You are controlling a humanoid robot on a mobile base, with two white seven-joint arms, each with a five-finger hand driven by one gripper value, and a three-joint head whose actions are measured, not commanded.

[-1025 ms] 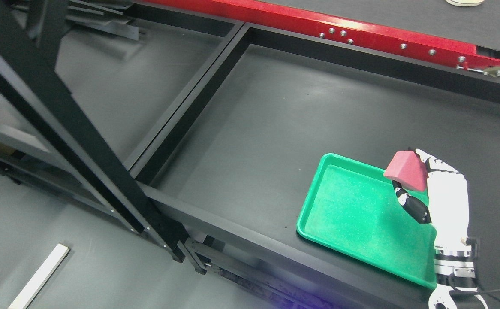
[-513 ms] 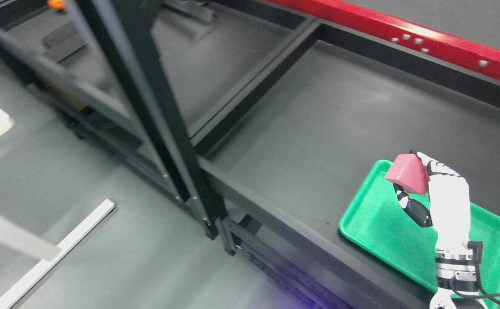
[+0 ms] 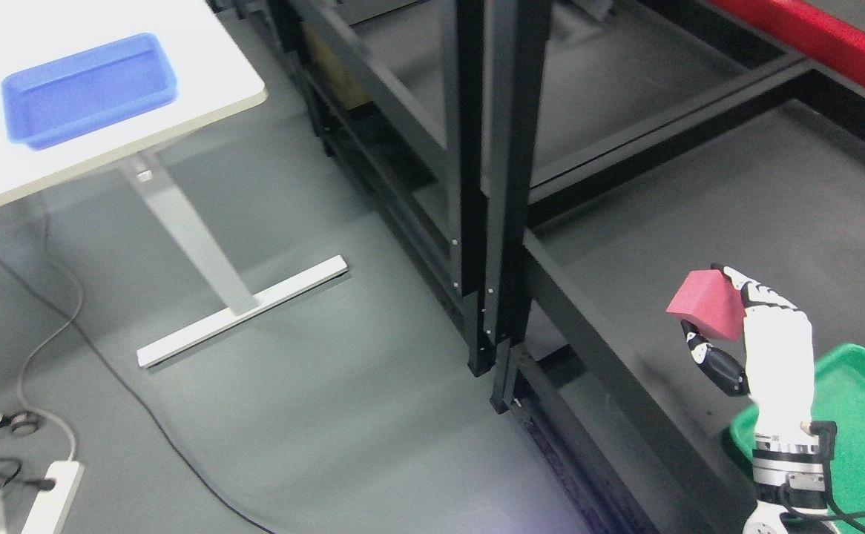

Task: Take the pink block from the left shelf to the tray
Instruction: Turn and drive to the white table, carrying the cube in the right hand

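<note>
Block (image 3: 705, 302): held in the right hand (image 3: 762, 348), above the shelf surface (image 3: 737, 215), left of the tray (image 3: 859, 415).
Tray: on the shelf, lower right (partly cut off).
Bin (image 3: 87, 89): on the table (image 3: 202, 81), far left, beyond the shelf posts (image 3: 488, 185).

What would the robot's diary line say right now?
right hand: fingers shut on pink foam block | block: held above dark shelf | green plastic tray: lower right, holding nothing visible
</note>
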